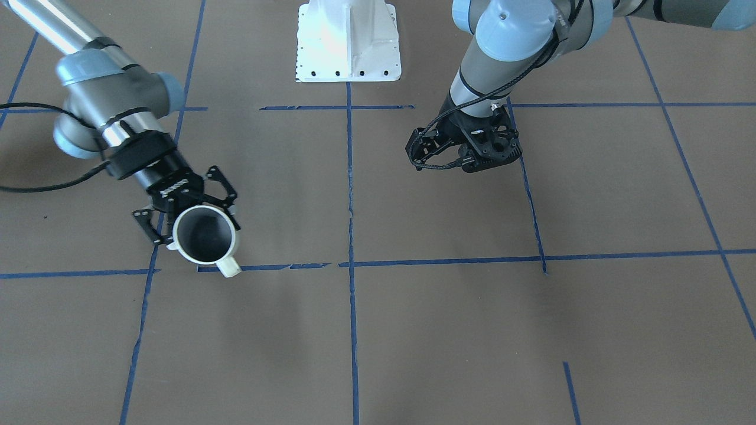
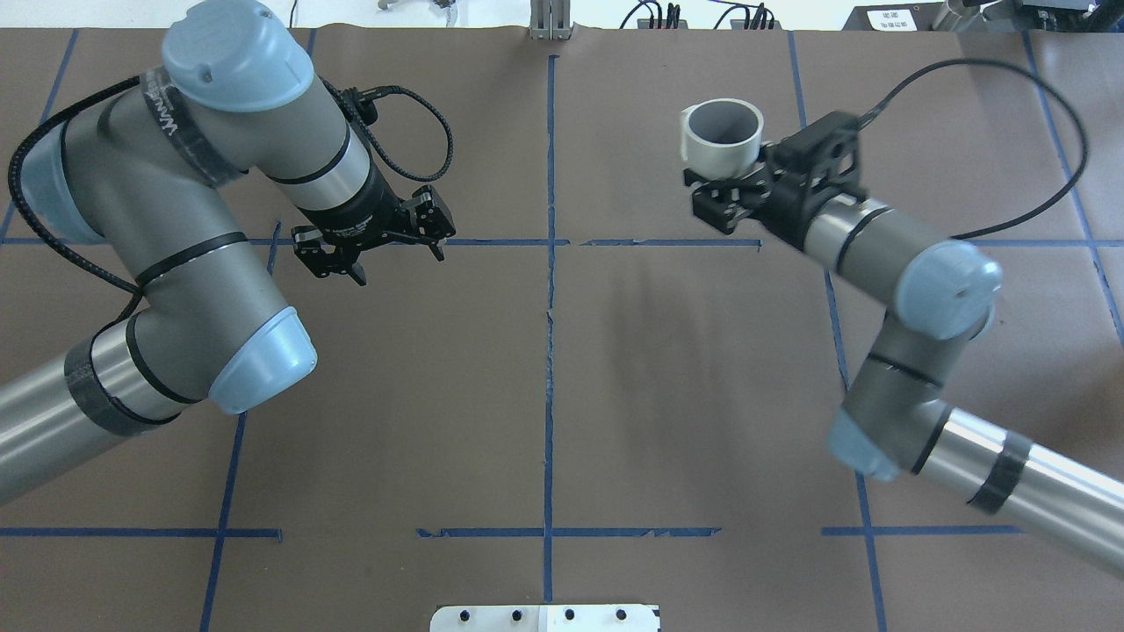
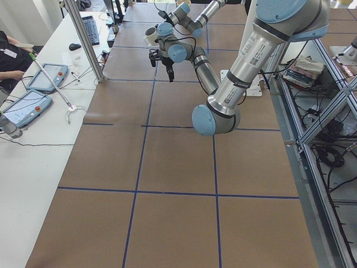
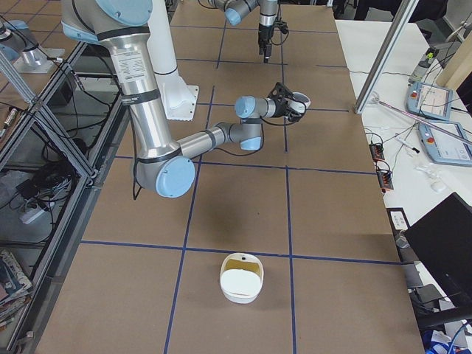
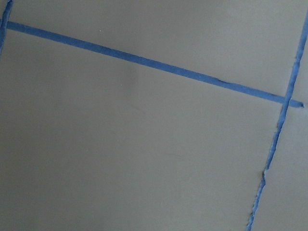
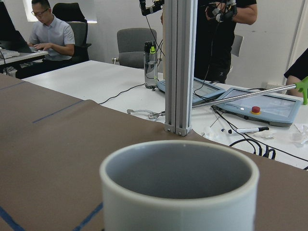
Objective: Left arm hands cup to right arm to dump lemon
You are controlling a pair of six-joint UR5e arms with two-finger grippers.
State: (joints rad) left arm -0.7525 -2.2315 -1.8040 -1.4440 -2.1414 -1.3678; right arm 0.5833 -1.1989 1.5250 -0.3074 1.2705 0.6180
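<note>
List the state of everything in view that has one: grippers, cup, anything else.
right gripper, shut on the cup's lower wall
cup, upright, mouth up, looks empty inside
left gripper, open, holding nothing, pointing down
white container, resting on the table, apart from both arms; contents too small to tell

readable text: none | left arm (image 3: 240, 78) sticker (image 3: 254, 53): too small | right arm (image 4: 147, 125) sticker (image 4: 133, 68): too small

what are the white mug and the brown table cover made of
The white mug with a grey inside looks like glazed ceramic: thick rim, smooth soft sheen; hard plastic isn't ruled out. The brown table cover looks like matte paper or card: no shine, ragged centre seam.
</note>
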